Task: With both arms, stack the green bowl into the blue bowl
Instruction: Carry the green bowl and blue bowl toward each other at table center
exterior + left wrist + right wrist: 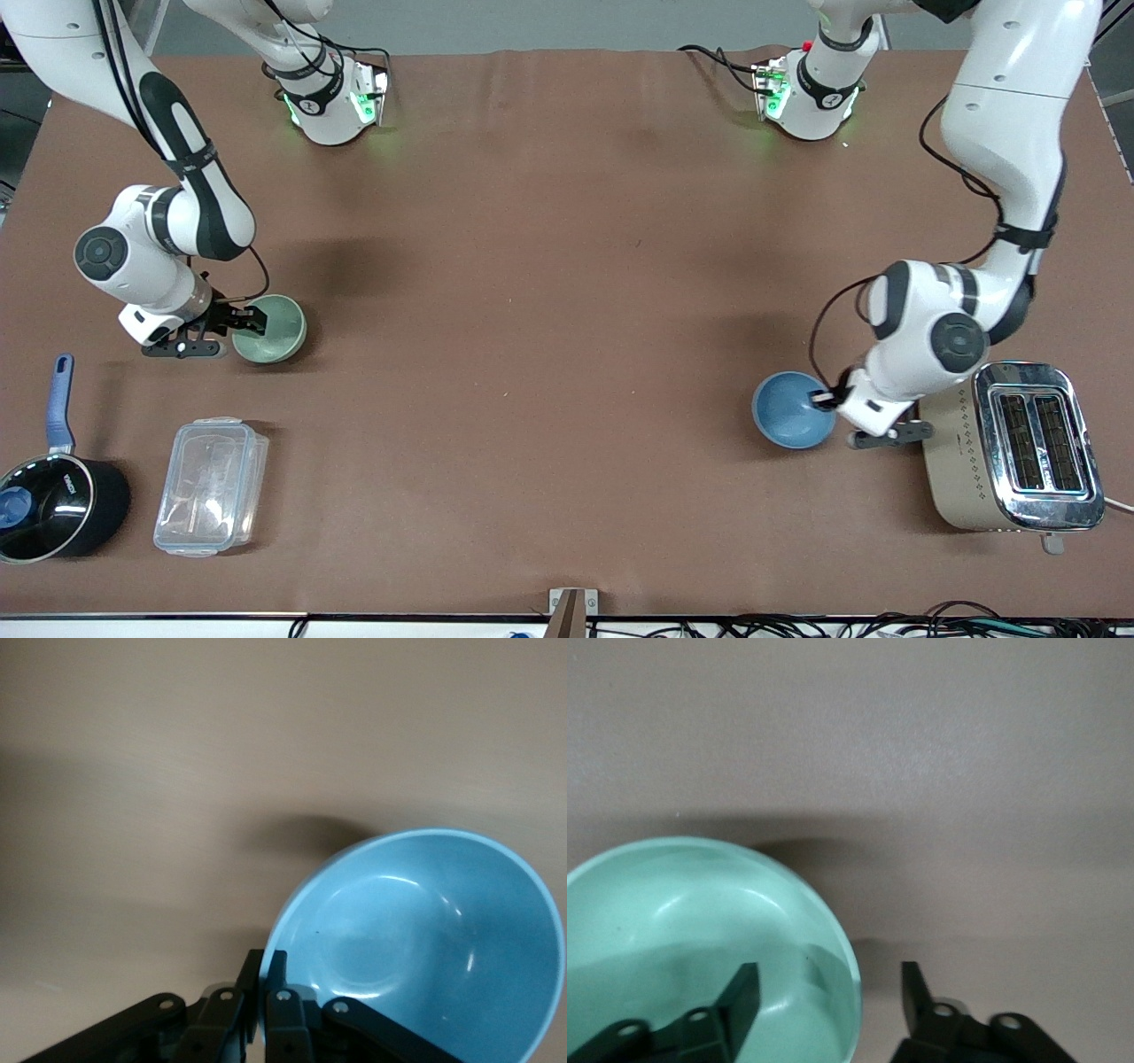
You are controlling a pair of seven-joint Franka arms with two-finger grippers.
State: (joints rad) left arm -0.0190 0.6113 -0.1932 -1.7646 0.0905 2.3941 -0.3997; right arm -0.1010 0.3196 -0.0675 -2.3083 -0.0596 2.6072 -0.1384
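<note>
The blue bowl [791, 409] sits at the left arm's end of the table, beside the toaster. My left gripper [828, 399] is shut on its rim, one finger inside and one outside, as the left wrist view shows for the gripper [266, 970] and the bowl [425, 939]. The green bowl [270, 330] sits at the right arm's end. My right gripper [244, 321] is open and straddles its rim. In the right wrist view the gripper [828, 992] has one finger inside the bowl [673, 921] and one outside, with neither touching it.
A silver toaster [1010, 447] stands right beside the left arm's wrist. A black saucepan with a blue handle [53, 505] and a clear plastic container [211, 486] lie nearer to the front camera than the green bowl. The brown table [549, 310] stretches between the two bowls.
</note>
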